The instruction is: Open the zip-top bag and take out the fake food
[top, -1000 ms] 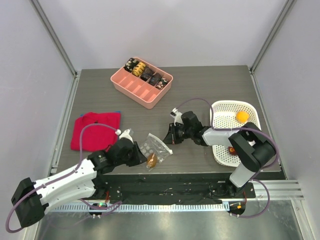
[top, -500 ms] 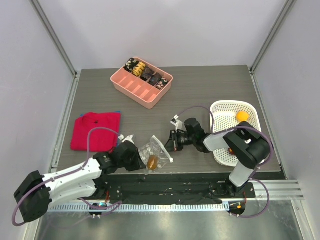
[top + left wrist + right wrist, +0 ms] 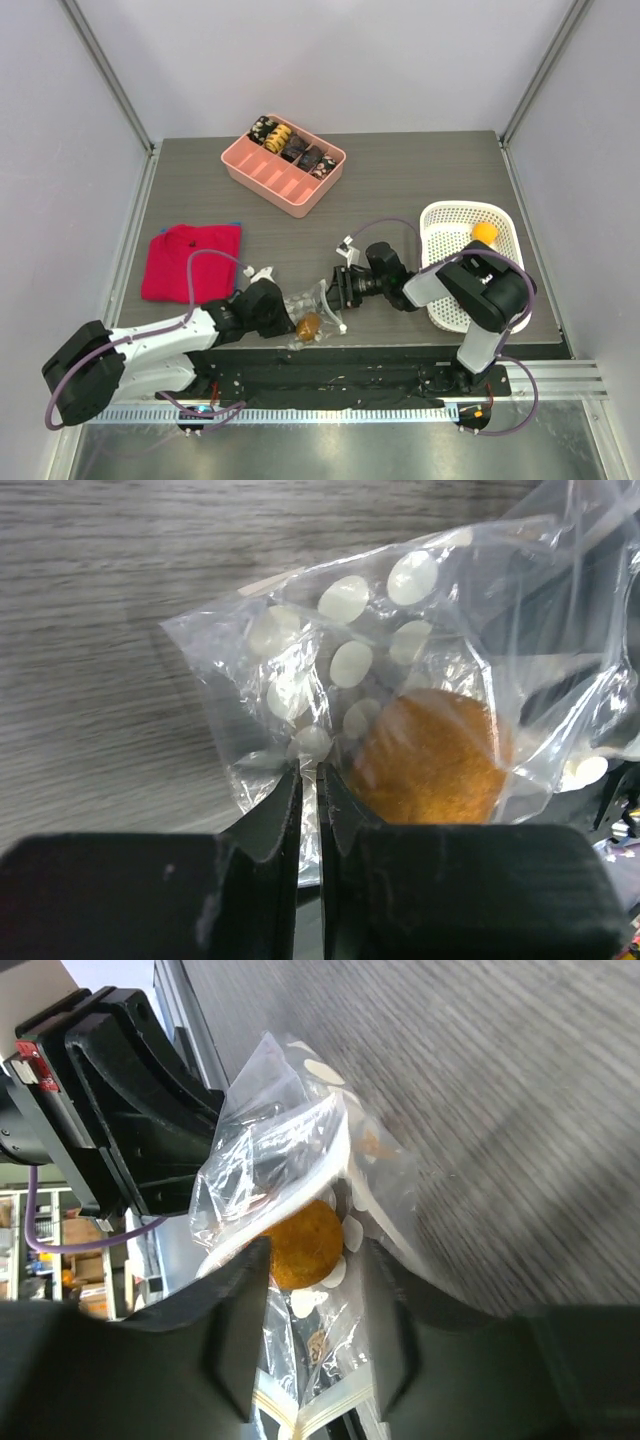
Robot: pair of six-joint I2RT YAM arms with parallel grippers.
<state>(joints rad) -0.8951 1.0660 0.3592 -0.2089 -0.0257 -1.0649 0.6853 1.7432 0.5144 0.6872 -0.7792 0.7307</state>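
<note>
The clear zip-top bag lies near the table's front edge, between both grippers. An orange fake food piece sits inside it. In the left wrist view my left gripper is shut on a crinkled edge of the bag, with the orange piece just to the right of it. In the right wrist view my right gripper is open, with the bag's zip end between its fingers and the orange piece at the fingertips. No dark red-purple piece shows.
A white mesh basket at the right holds an orange ball. A pink divided tray with dark and striped pieces stands at the back. A red cloth lies at the left. The table's front edge is just below the bag.
My left gripper has moved down onto the bag. My right gripper has come toward the front edge and slightly left onto the bag's other end. The bag has shifted slightly nearer the front edge.
</note>
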